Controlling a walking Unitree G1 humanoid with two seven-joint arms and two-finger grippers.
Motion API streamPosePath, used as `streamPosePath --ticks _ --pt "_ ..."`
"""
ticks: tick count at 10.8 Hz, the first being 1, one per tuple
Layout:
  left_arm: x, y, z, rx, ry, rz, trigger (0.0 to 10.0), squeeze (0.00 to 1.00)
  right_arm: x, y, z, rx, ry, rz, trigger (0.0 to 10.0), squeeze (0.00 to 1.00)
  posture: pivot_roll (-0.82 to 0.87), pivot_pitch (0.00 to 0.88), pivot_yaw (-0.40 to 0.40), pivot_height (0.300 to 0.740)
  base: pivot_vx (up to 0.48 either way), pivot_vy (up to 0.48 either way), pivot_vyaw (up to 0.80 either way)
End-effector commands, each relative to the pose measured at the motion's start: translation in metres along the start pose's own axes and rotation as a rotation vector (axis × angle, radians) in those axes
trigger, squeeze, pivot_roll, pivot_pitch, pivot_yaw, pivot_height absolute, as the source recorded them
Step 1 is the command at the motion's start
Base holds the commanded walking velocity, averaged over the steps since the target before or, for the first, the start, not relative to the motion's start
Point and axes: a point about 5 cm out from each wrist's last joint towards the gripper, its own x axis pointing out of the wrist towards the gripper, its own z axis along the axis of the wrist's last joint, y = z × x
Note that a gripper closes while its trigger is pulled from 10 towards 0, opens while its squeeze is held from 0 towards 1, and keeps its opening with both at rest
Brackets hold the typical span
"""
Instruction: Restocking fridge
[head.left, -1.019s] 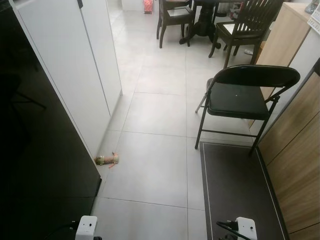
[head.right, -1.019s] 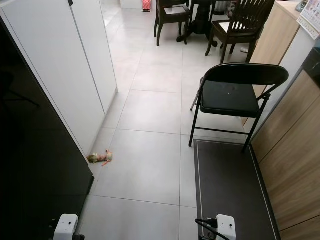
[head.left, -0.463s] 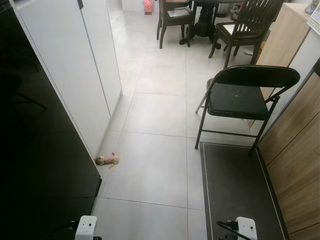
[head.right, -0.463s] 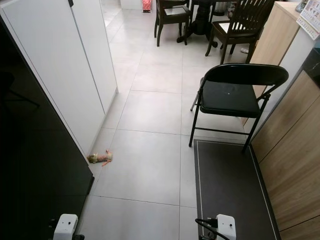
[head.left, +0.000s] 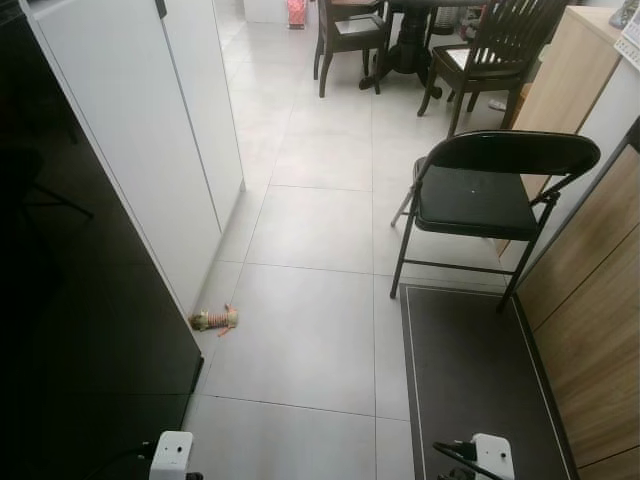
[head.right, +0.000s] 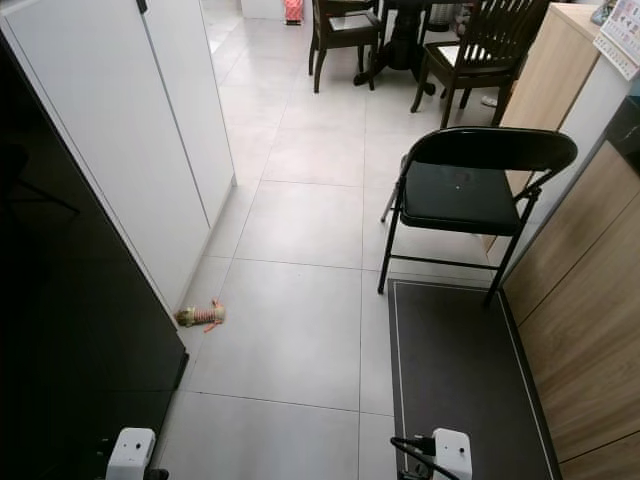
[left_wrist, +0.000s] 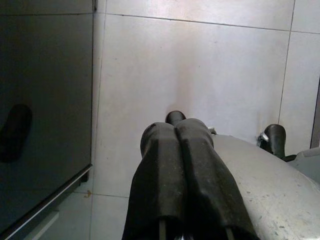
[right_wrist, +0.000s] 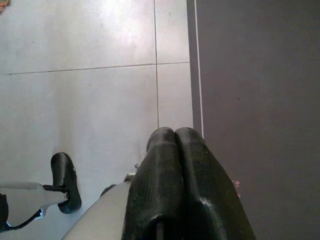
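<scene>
left gripper (left_wrist: 176, 131) hanging low over pale floor tiles (head.left: 300, 340), jaws pressed fully together, gripping nothing; right gripper (right_wrist: 175, 140) hanging likewise, jaws closed tight and holding nothing, pointing down where tile meets the edge of a dark grey mat (right_wrist: 255, 100); showing beside each pair of fingers a black foot of the robot's own body and a curve of silver casing; appearing at the bottom of the head views as two white wrist housings, left (head.left: 172, 455) and right (head.left: 493, 455).

standing on the robot's left, a tall glossy black fridge (head.left: 80, 340), door closed, its lower edge reflecting dimly in the left wrist view (left_wrist: 45, 100); adjoining it further along, white cabinets (head.left: 140, 130); lying on the tiles near the foot of the cabinets, a small striped toy (head.left: 214, 319).

spreading along the right, the mat (head.left: 470, 380) against wood-fronted cabinets (head.left: 590, 310); standing at the mat's far end, a black folding chair (head.left: 480, 195); sitting well beyond, dark wooden dining chairs (head.left: 495, 45) around a table.
</scene>
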Motion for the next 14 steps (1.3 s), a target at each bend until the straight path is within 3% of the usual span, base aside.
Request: streamPosePath --ticks 1,14 --pt "-0.0014 0.0035 -0.0044 -0.013 0.016 0.013 10.0 0.00 -0.0001 -0.0010 0.0006 -0.029 0.005 0.002 10.0 0.00 0.02 0.001 -0.006 0.740 0.000 0.000 0.80" --pt "-0.0011 0.0031 -0.0034 -0.018 0.013 0.012 10.0 0.00 0.0001 -0.0009 0.0008 -0.044 0.016 0.014 10.0 0.00 0.02 0.016 -0.009 0.740 0.000 0.000 0.80"
